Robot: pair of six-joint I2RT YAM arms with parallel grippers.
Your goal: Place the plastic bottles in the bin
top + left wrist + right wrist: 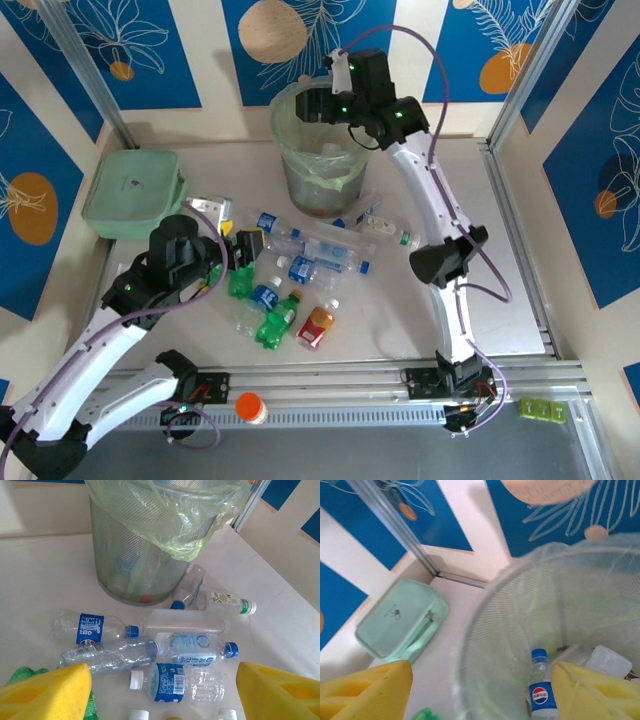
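Two slim robot arms, the left arm (100, 345) and the right arm (425, 185), stand on the aluminium rail (330, 385): glossy white link shells, bulky black joint housings dotted with small green lights (397, 115), thin purple cables (441, 62) looping alongside. Each wrist ends in blocky yellow fingers (45, 692).

Right wrist view: you look down past the right gripper (482, 682), its 2 yellow fingers (365, 690) spread wide with nothing between them. Below is the bin (485, 630) with its mesh wall and pale liner. Inside: 1 blue-capped bottle (542, 692), beside a pale clear container (609, 661). The mint-green box (400, 617) lies left of the bin.
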